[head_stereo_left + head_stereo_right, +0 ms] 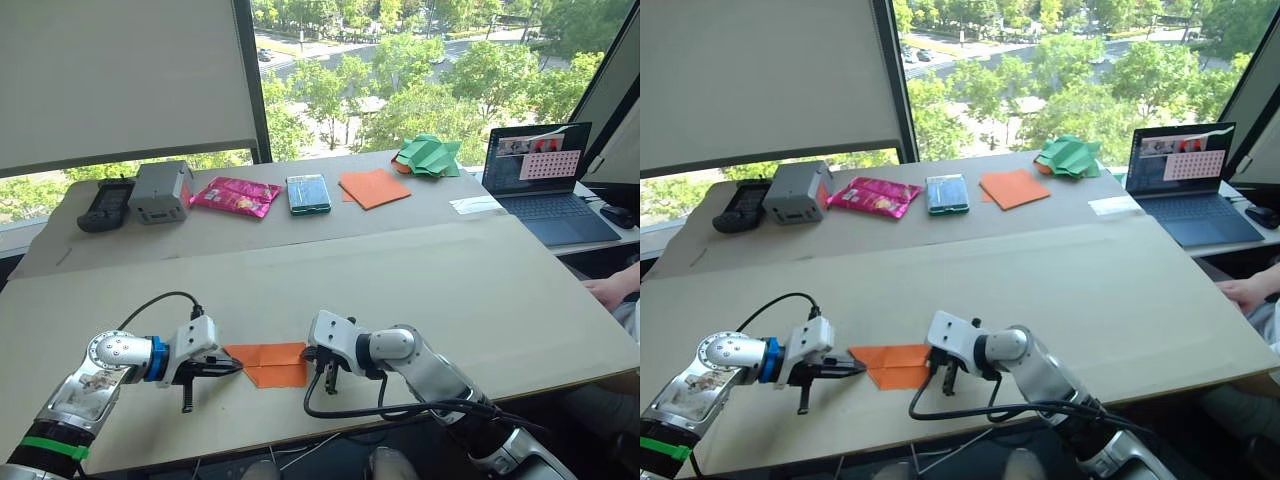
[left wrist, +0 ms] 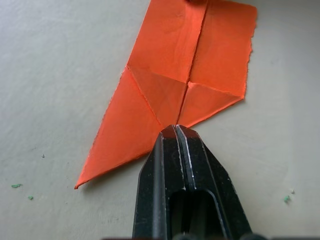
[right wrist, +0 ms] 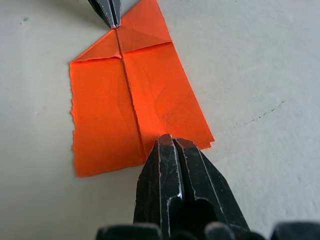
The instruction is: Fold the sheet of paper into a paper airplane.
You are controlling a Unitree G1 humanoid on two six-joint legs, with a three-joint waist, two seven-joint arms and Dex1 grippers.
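Both grippers [image 2: 176, 129] [image 3: 169, 140] closed — pinning sheet of paper [image 1: 270, 364]

Matt creased sheet of paper [image 2: 180, 75], ragged edges

Along the far strip of the table [image 1: 480, 300], from ten to two o'clock: black handheld device [image 1: 106, 204], grey box [image 1: 160, 190], pink snack packet [image 1: 237, 196], teal packet [image 1: 308, 194], flat orange sheets [image 1: 374, 187], crumpled green paper shape [image 1: 429, 154]. At two o'clock, open laptop [image 1: 548, 180] with white slip [image 1: 475, 204] just beside. At three o'clock, a person's hand [image 1: 610, 291] resting on the table edge.
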